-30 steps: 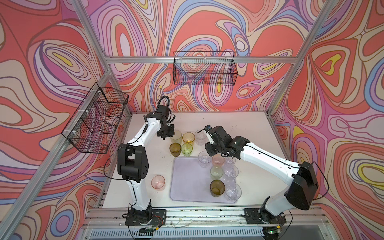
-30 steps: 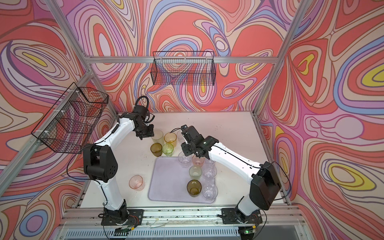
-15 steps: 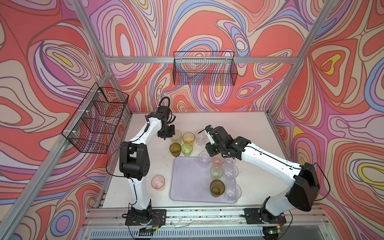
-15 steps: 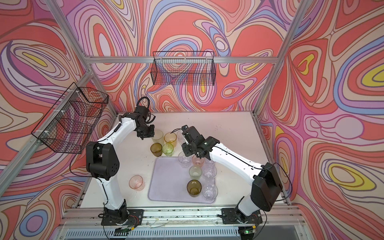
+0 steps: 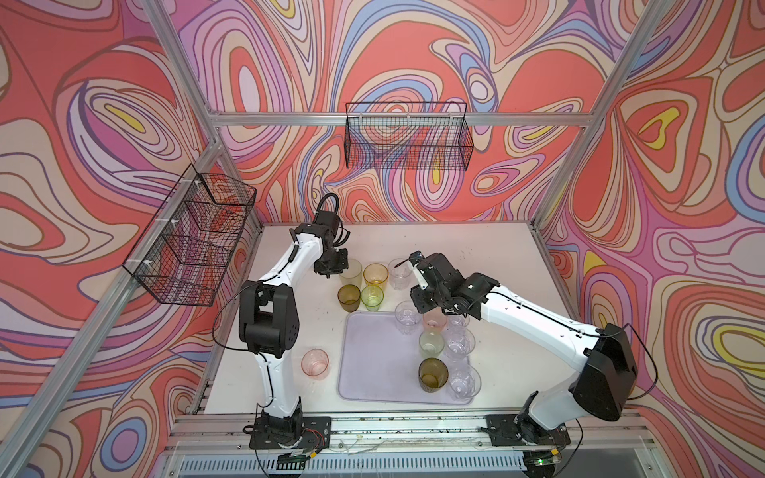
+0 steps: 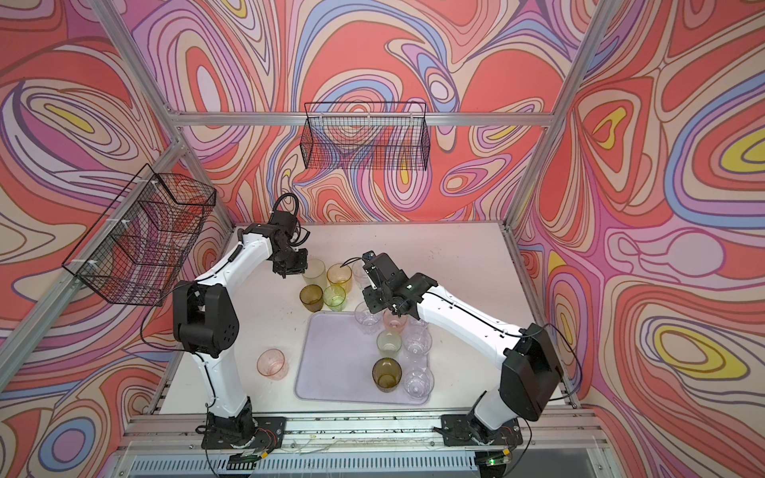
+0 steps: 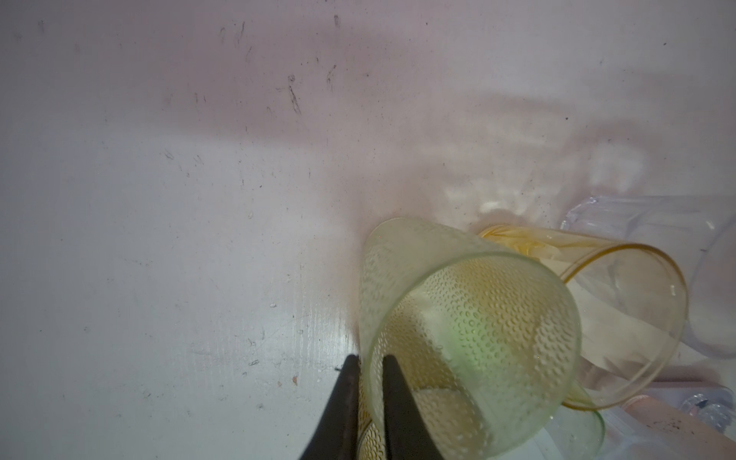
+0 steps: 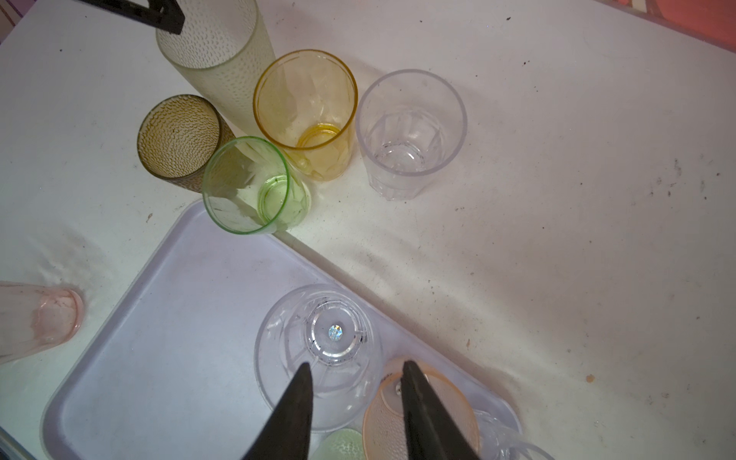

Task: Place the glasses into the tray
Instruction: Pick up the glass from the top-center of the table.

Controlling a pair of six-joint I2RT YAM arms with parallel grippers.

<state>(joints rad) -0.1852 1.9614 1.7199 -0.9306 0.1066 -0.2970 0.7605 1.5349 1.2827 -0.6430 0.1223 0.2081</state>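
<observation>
My left gripper (image 7: pixel 369 358) is closing around the rim of one frosted green glass (image 7: pixel 470 318), beyond the tray's (image 5: pixel 372 364) far left corner. My right gripper (image 8: pixel 356 362) hangs open, holding nothing, over the tray's far end. Seven glasses (image 5: pixel 432 372) sit in the tray. Six, counting the frosted green one, stand outside it on the table (image 5: pixel 476 256).

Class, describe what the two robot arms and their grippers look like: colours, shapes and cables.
The left arm and right arm have white tubular links joined by boxy black joint housings. Black cables loop off each. The left gripper and right gripper are black, with flat dark fingers that taper to narrow tips.
</observation>
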